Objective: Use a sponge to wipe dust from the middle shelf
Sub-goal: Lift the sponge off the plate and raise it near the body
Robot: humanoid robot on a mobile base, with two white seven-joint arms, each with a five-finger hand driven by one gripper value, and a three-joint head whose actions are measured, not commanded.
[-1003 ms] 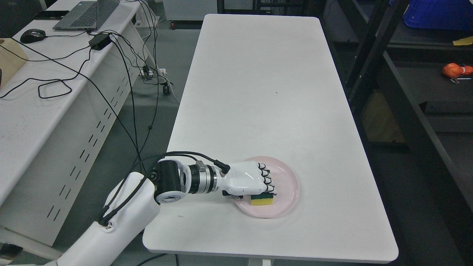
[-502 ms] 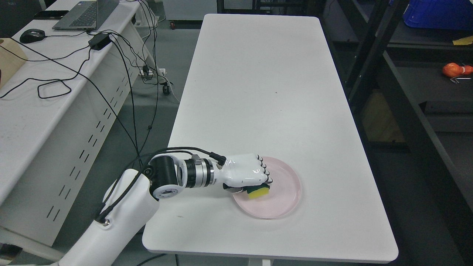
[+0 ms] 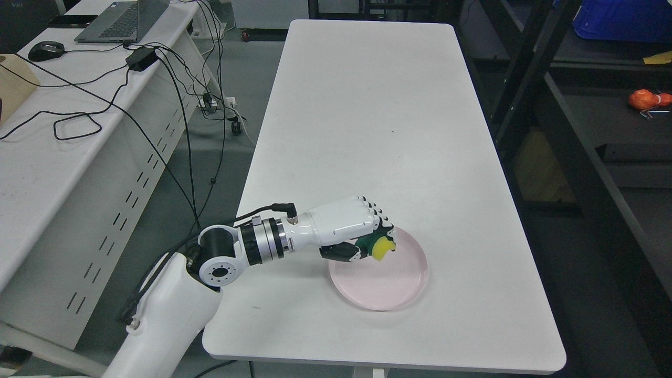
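Head view looks down on a long white rectangular table (image 3: pixel 367 131), and my left hand (image 3: pixel 349 228), white-shelled with black finger joints, reaches in from the lower left on its white arm with a silver wrist ring. My fingers (image 3: pixel 375 212) are curled tight around the yellow sponge with a dark green scouring side (image 3: pixel 380 247); only a rounded yellow end and a strip of green show past my thumb. I hold the sponge in the air, above the round pale pink plate (image 3: pixel 394 278), not touching it. That plate lies on the table near its front edge and has nothing in it.

To the right stands a dark metal shelving rack (image 3: pixel 577 157). On one of its levels rests a small orange object (image 3: pixel 648 98), and higher up sits a blue plastic bin (image 3: pixel 625 21), whose contents I cannot see. On the left runs a white desk (image 3: pixel 47 173) carrying a grey laptop (image 3: pixel 123 18), a black computer mouse (image 3: pixel 46 50), a black power adapter (image 3: pixel 140 58) and loose black cables (image 3: pixel 79 123). My right arm does not show.
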